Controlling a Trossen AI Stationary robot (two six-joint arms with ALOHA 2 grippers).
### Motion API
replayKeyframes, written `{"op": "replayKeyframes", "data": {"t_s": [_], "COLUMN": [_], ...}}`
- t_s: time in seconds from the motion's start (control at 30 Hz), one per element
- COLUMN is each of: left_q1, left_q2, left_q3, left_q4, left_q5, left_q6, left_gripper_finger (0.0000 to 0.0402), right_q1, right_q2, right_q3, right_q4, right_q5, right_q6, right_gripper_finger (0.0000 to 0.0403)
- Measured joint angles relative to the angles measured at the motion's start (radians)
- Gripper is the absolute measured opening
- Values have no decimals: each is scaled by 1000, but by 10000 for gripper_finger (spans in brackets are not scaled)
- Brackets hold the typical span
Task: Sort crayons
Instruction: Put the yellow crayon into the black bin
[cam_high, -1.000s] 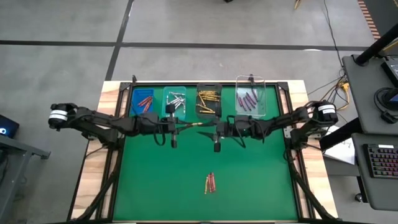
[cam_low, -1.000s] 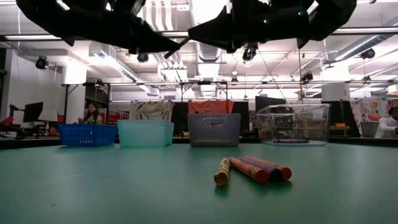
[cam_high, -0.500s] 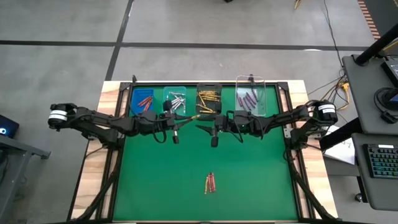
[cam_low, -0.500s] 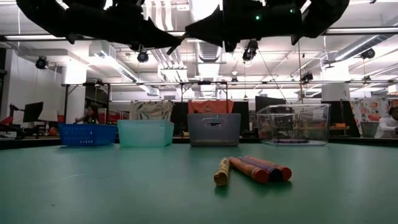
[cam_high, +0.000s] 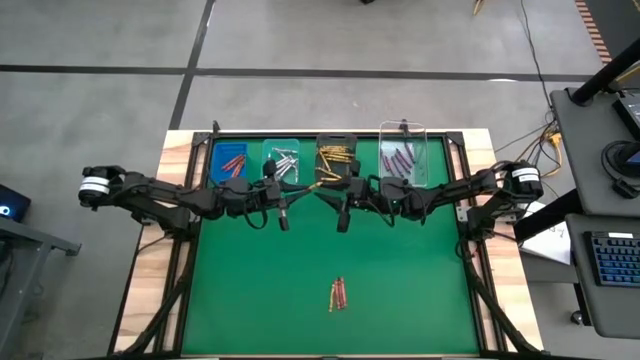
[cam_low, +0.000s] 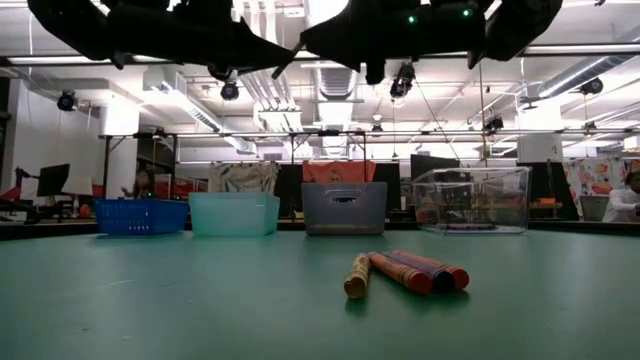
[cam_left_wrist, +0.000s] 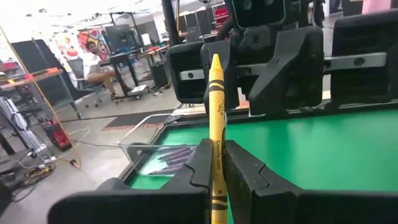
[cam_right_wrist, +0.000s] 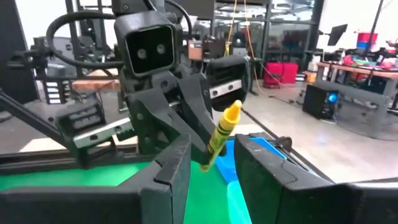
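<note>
From above, the left gripper (cam_high: 300, 190) is clamped on a gold-orange crayon (cam_high: 318, 185) held out slanting steeply up toward the right gripper (cam_high: 333, 196), whose fingers stand apart around the crayon's tip, both just short of the far row of bins; the grey bin (cam_high: 336, 163) with the other gold crayons lies right behind them, so this looks like a hand-over. The low view shows both arms high above the green table (cam_low: 200, 310), and a small cluster of crayons (cam_low: 405, 272), gold, red and purple, still lying unsorted near the front. The left wrist view shows the crayon (cam_left_wrist: 216, 124) pinched low on its body, its point reaching at the other gripper. In the right wrist view, the crayon (cam_right_wrist: 222, 134) sits between the open fingers but slanted. The right fingers should probably close squarely on the shaft before the left ones let go, or it may twist free.
</note>
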Motion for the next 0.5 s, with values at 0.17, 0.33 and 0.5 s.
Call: {"op": "replayKeyframes", "data": {"t_s": [0.17, 0.33, 0.5], "left_q1": [0, 0, 0], "left_q2": [13, 48, 117], "left_q3": [-1, -1, 12], "left_q4": [40, 117, 211], "left_q5": [1, 4, 3], "left_q6": [-12, -12, -24], "left_gripper_finger": [0, 0, 0], "right_q1": [-2, -14, -33], "right_q2": [1, 1, 8], "right_q3": [0, 0, 6], "right_q4": [35, 79, 75], "right_q5": [-16, -19, -18], "right_q6": [13, 16, 11], "right_gripper_finger": [116, 116, 116]}}
